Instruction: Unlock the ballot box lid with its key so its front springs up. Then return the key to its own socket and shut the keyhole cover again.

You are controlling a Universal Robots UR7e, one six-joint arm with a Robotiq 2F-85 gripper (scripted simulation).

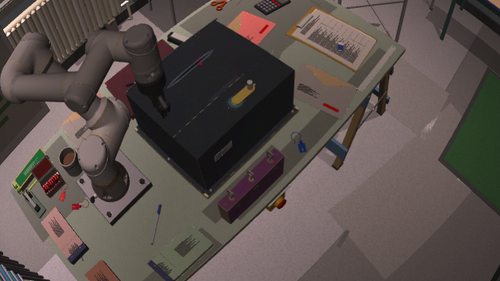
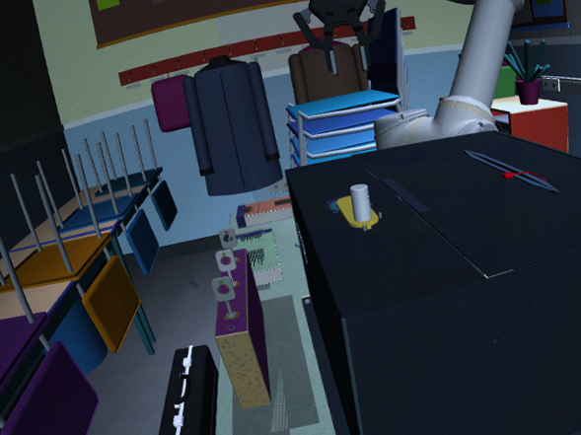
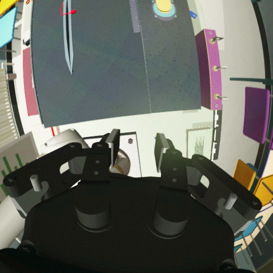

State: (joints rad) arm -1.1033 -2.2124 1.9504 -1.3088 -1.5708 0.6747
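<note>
The black ballot box (image 1: 213,105) sits mid-table, its lid flat. My gripper (image 1: 163,110) hangs high above the box's near-left edge, open and empty (image 3: 136,150). A slot with a red seal (image 1: 200,63) runs across the lid's far half. The yellow keyhole cover (image 1: 243,95) with its grey knob lies on the lid's front part (image 2: 358,208). It lies over the blue ring of the lock. The purple key rack (image 1: 252,185) stands in front of the box, with three keys (image 2: 223,272) upright in its sockets. A blue-tagged key (image 1: 300,143) lies on the table right of the box.
The robot base (image 1: 109,187) stands left of the box. A clipboard (image 1: 332,37), an envelope (image 1: 324,91) and a red sheet (image 1: 252,26) lie behind and right of the box. A pen (image 1: 156,223) and booklets lie on the near table. A cup (image 1: 69,159) stands far left.
</note>
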